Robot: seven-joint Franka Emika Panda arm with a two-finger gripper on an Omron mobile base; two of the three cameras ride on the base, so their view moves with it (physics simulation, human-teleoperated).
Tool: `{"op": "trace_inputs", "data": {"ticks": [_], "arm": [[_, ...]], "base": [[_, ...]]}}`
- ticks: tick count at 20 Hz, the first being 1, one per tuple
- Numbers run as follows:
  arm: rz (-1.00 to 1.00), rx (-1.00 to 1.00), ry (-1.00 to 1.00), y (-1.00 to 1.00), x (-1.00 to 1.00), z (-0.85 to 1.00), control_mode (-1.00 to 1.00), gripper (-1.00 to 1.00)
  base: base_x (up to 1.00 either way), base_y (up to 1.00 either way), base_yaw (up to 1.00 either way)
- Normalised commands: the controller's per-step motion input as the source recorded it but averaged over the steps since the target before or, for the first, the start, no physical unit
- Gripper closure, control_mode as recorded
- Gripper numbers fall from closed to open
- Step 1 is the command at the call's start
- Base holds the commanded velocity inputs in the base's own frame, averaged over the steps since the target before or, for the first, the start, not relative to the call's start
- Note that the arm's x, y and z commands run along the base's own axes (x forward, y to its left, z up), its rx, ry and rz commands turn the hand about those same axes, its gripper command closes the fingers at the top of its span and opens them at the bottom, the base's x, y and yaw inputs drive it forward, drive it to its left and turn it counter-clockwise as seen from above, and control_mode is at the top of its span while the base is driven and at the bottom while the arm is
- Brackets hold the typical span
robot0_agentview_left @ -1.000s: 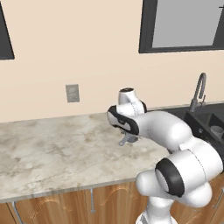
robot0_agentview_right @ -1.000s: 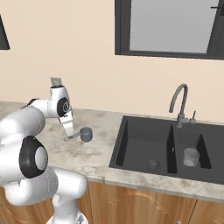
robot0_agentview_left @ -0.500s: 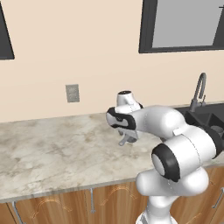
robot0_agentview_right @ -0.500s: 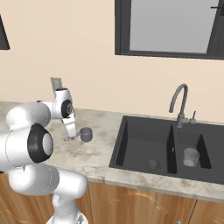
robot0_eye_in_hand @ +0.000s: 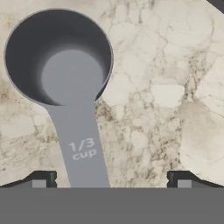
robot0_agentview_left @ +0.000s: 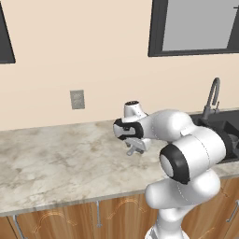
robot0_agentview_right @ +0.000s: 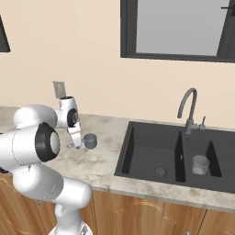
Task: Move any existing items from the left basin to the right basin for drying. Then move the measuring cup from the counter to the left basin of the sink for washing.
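The gripper (robot0_eye_in_hand: 111, 177) hangs low over the counter (robot0_agentview_right: 96, 163) with its jaws spread wide and nothing between them; in the hand view the two dark fingertips (robot0_eye_in_hand: 41, 178) sit far apart at the bottom edge. The measuring cup (robot0_eye_in_hand: 59, 57) lies on the marbled stone right below the hand, bowl up, with its flat handle running down toward the gap between the tips but nearer to the left one in that picture; the handle reads "1/3 cup". Neither finger touches it. In the right base view the measuring cup (robot0_agentview_right: 90, 140) stands on the counter just beside the gripper (robot0_agentview_right: 75, 140), to the left of the sink (robot0_agentview_right: 137, 172) and apart from its edge. In the left base view the gripper (robot0_agentview_left: 135, 149) points down at the stone in front of the arm's white forearm. The pale grey vessel (robot0_agentview_right: 200, 164) stands upright in the right basin (robot0_agentview_right: 220, 158), near the divider. The left basin (robot0_agentview_right: 147, 151) shows its round drain (robot0_agentview_right: 160, 172) on the floor. The dark arched tap (robot0_agentview_right: 188, 109) rises behind the divider between the two basins
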Motion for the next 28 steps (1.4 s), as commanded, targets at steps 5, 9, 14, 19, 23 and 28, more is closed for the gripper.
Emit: {"op": "trace_inputs", "data": {"ticks": [5, 9, 14, 19, 23, 28], "arm": [[0.00, 0.00, 0.00, 0.05, 0.13, -0.18, -1.00, -1.00], [0.00, 0.00, 0.00, 0.05, 0.15, -0.09, -1.00, -1.00], [0.00, 0.01, 0.00, 0.01, 0.10, -0.04, -1.00, -1.00], [0.00, 0.00, 0.00, 0.01, 0.02, -0.15, -1.00, 1.00], [0.00, 0.00, 0.01, 0.00, 0.00, -0.06, -1.00, 1.00], [-0.03, 0.00, -0.01, -0.02, -0.03, 0.08, -1.00, 1.00]], "base": [[0.00, 0.00, 0.00], [0.00, 0.00, 0.00], [0.00, 0.00, 0.00], [0.00, 0.00, 0.00], [0.00, 0.00, 0.00], [0.00, 0.00, 0.00]]}}
